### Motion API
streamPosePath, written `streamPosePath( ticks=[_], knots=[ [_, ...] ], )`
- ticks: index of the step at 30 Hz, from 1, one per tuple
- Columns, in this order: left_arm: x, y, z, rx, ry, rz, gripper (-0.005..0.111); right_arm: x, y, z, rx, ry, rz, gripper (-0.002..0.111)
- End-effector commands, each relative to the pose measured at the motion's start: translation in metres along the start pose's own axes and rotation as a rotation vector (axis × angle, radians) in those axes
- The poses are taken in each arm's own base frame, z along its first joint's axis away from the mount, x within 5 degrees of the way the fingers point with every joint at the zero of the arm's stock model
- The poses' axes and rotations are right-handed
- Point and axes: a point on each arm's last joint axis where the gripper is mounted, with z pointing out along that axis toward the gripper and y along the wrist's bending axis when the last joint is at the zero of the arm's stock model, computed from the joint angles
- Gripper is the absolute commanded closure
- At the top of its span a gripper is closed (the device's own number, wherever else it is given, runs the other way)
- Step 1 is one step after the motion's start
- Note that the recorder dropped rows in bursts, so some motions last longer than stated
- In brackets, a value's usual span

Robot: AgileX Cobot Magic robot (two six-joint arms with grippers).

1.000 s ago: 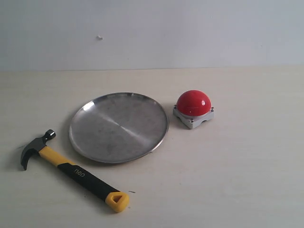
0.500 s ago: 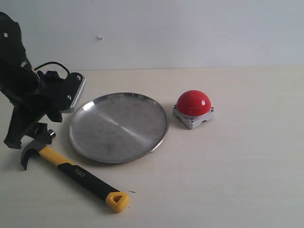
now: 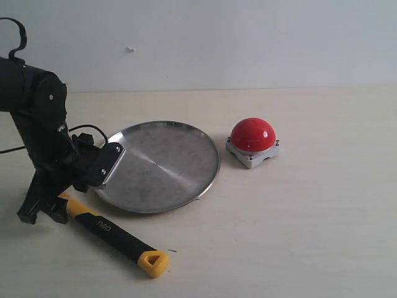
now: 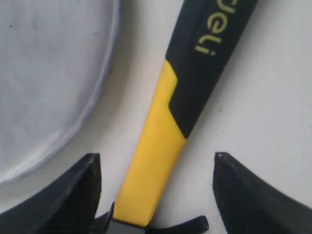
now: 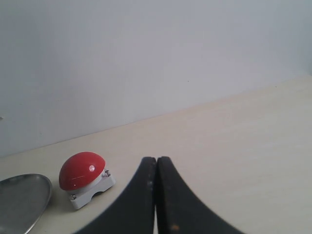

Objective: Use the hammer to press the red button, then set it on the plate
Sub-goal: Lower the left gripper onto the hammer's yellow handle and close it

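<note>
The hammer point(image 3: 105, 230) lies flat on the table in front of the plate point(image 3: 155, 166), its yellow looped end toward the front. My left gripper point(image 3: 43, 211) stands over the hammer's head end and hides the head. It is open, and its fingers straddle the yellow part of the handle point(image 4: 156, 141) without touching it. The left gripper point(image 4: 156, 157) has a clear gap on each side of the handle. The red button point(image 3: 252, 135) sits on its grey base to the right of the plate. My right gripper point(image 5: 156, 161) is shut and empty, and is absent from the exterior view.
The plate's rim point(image 4: 105, 83) runs close beside the hammer handle. A pale wall stands behind the table. The right wrist view shows the red button point(image 5: 82, 170) and the plate's edge point(image 5: 19, 200) ahead of the shut fingers.
The left arm has come in from the left and lowered over the hammer's head end, and its jaws have opened. The hammer, plate and button have not moved.
</note>
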Motion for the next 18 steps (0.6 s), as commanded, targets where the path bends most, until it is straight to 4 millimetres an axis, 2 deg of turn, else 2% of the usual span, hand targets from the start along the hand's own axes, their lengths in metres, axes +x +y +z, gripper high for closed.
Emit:
streamPosePath(
  ticks=[1, 10, 12, 14, 18],
  knots=[
    [-0.002, 0.000, 0.017, 0.019, 0.003, 0.002, 0.043, 0.001, 0.000, 0.000, -0.001, -0.008, 0.001, 0.108],
    [-0.003, -0.001, 0.041, 0.083, 0.013, 0.010, 0.043, 0.001, 0.000, 0.000, -0.001, -0.008, 0.001, 0.108],
    [-0.003, -0.001, 0.044, 0.088, 0.015, 0.012, 0.046, 0.001, 0.000, 0.000, -0.001, -0.008, 0.001, 0.108],
    [-0.003, -0.002, 0.044, 0.092, 0.015, 0.012, 0.055, 0.001, 0.000, 0.000, -0.001, -0.008, 0.001, 0.108],
    [-0.001, -0.005, 0.043, 0.130, 0.027, 0.018, 0.098, 0.001, 0.000, 0.000, -0.001, -0.008, 0.001, 0.108]
  ],
)
